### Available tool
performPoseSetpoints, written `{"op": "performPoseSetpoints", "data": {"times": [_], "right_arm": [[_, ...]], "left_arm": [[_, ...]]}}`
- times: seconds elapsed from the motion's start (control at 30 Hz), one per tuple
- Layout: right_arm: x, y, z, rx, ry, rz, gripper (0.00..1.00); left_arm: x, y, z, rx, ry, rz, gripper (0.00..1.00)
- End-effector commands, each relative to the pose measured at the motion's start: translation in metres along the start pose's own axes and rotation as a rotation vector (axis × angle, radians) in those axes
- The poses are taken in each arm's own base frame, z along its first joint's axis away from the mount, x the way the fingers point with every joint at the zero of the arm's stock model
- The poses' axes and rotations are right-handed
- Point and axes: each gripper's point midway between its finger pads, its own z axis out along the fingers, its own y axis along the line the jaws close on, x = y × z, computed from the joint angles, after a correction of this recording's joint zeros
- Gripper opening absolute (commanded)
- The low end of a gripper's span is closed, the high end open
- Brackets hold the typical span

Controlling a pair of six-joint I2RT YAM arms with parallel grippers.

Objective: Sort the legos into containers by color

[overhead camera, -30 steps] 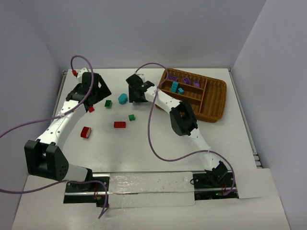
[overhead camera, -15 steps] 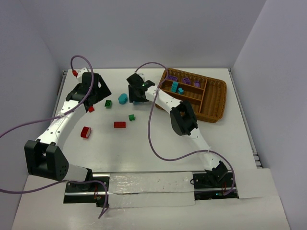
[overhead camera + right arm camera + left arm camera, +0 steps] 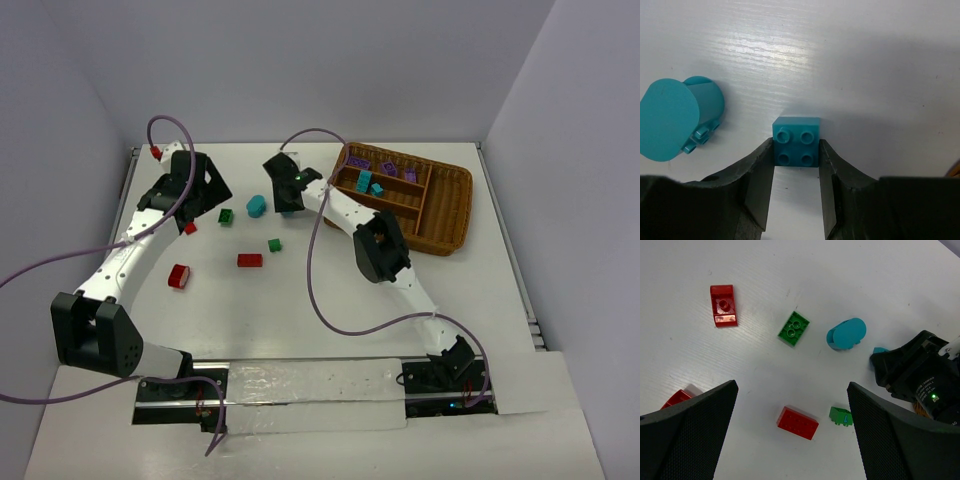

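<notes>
My right gripper [image 3: 796, 152] is shut on a small square teal lego [image 3: 796, 141] that is low over the table; in the top view this gripper [image 3: 289, 203] is left of the wicker tray [image 3: 452, 215]. A rounded teal lego [image 3: 679, 120] lies just to its left [image 3: 256, 206]. My left gripper [image 3: 790, 440] is open and empty above the loose legos: a green one [image 3: 794, 328], a red flat one [image 3: 797, 423], a small green one [image 3: 841, 416] and a red one [image 3: 723, 305]. Purple legos [image 3: 386, 167] and teal legos [image 3: 366, 183] lie in separate tray slots.
Another red lego [image 3: 179, 276] lies at the front left and a small red one [image 3: 190, 228] under the left arm. The tray's wide right section [image 3: 448, 200] holds nothing visible. Purple cables loop over both arms.
The right wrist has edged slightly toward the back. The left arm and the loose legos have not moved.
</notes>
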Motion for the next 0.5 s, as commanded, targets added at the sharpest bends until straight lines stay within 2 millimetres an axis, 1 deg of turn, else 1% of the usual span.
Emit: {"op": "performPoseSetpoints", "data": {"times": [0.0,0.03,0.1,0.13,0.17,0.2,0.23,0.27,0.3,0.37,0.4,0.43,0.47], "right_arm": [[-0.02,0.0,-0.023,0.006,-0.073,0.006,0.1],[-0.025,0.002,-0.034,-0.006,-0.096,0.01,0.07],[-0.04,0.004,-0.059,-0.031,-0.145,0.027,0.05],[-0.05,0.003,-0.075,-0.043,-0.178,0.042,0.05],[-0.062,0.002,-0.097,-0.057,-0.221,0.062,0.05],[-0.063,0.001,-0.098,-0.057,-0.225,0.064,0.05],[-0.072,-0.002,-0.116,-0.068,-0.257,0.079,0.05],[-0.071,-0.008,-0.121,-0.068,-0.26,0.086,0.05],[-0.081,-0.011,-0.132,-0.078,-0.285,0.1,0.05],[-0.085,-0.031,-0.146,-0.061,-0.305,0.137,0.05],[-0.092,-0.039,-0.157,-0.061,-0.329,0.155,0.05],[-0.094,-0.048,-0.163,-0.05,-0.342,0.169,0.05],[-0.09,-0.068,-0.157,-0.014,-0.331,0.189,0.05]], "left_arm": [[-0.009,0.002,-0.004,-0.002,-0.034,-0.005,0.99],[-0.009,0.003,-0.004,-0.003,-0.034,-0.005,0.99],[-0.009,0.004,-0.005,-0.003,-0.034,-0.004,0.99],[-0.009,0.004,-0.006,-0.002,-0.035,-0.006,0.99],[-0.01,0.004,-0.007,-0.001,-0.037,-0.008,0.99],[-0.01,0.004,-0.007,0.001,-0.037,-0.008,0.99],[-0.01,0.003,-0.008,0.005,-0.037,-0.008,0.99],[-0.01,0.002,-0.008,0.01,-0.037,-0.01,0.99],[-0.011,0.002,-0.009,0.011,-0.038,-0.012,0.99],[-0.01,0.001,-0.009,0.017,-0.035,-0.011,0.99],[-0.01,0.001,-0.009,0.019,-0.034,-0.01,0.99],[-0.009,0.0,-0.008,0.021,-0.03,-0.008,0.99],[-0.008,-0.001,-0.008,0.028,-0.026,-0.003,0.99]]}}
